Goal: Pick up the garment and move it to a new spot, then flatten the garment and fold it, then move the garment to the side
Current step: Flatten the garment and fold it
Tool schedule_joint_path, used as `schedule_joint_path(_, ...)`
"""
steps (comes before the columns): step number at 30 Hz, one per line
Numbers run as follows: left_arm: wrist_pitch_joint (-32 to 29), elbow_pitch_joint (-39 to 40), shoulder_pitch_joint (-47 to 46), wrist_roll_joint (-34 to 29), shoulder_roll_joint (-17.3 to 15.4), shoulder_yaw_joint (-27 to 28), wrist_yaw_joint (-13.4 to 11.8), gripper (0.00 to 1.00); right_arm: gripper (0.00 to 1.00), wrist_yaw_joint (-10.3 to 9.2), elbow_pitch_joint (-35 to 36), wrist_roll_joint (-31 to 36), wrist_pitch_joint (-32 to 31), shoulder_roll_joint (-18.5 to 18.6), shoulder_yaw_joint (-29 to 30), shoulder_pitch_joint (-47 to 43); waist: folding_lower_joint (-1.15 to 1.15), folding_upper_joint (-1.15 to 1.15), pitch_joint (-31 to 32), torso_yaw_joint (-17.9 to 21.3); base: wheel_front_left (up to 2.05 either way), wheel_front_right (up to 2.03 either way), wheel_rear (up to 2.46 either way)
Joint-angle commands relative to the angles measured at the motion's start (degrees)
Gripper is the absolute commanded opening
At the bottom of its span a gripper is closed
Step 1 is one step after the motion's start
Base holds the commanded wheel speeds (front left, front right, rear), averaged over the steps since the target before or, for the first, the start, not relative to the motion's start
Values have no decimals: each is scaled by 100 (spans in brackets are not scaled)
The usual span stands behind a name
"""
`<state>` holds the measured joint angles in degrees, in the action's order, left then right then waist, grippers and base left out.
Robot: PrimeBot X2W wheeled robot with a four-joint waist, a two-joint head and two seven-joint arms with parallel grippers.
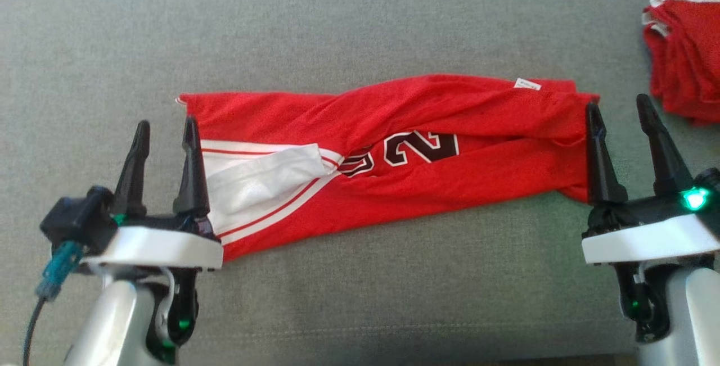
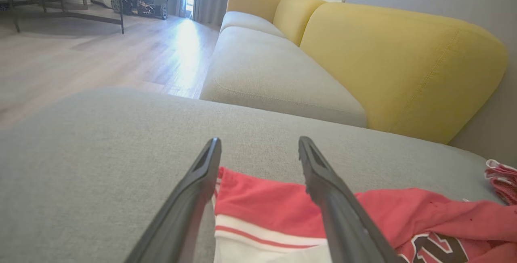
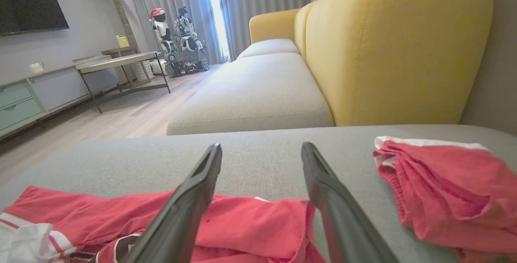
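**Red jersey (image 1: 427,113) laid in a long band on the grey cushion (image 1: 337,28), with a gripper at each end**

At the near left, the left gripper (image 1: 167,122) is seen with its fingers spread wide and nothing held between them. Its right finger stands over the jersey's left end, where a white panel with red stripes is turned up. At the near right, the right gripper (image 1: 617,102) is likewise parted wide and empty, its left finger at the jersey's right end; whether it touches cannot be told. The jersey is stretched left to right across the middle of the cushion, folded lengthwise and creased, with black white-edged numerals partly shown. At the far right, a second red garment (image 1: 683,45) is bunched, apart from the jersey. Beyond, a yellow backrest (image 2: 404,61) and a wooden floor (image 2: 80,53) are seen.
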<state>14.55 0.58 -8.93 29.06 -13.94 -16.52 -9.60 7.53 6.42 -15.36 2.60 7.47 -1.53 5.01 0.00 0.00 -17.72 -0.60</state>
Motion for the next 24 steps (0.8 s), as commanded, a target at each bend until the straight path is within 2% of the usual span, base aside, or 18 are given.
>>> schedule_joint_path(1,43,196,44,-209,-13,355,12,100,100,-4,259,172,85,-29,-107,-34,0,0,151,46,0,0,0)
schedule_joint_path(11,44,-83,553,-845,339,692,324,100,100,-4,135,492,75,-187,-241,-442,0,0,558,100,0,0,0)
schedule_joint_path(24,44,-257,551,-1118,536,896,588,100,100,-4,46,386,-3,-215,-141,-454,0,0,578,29,0,0,0)
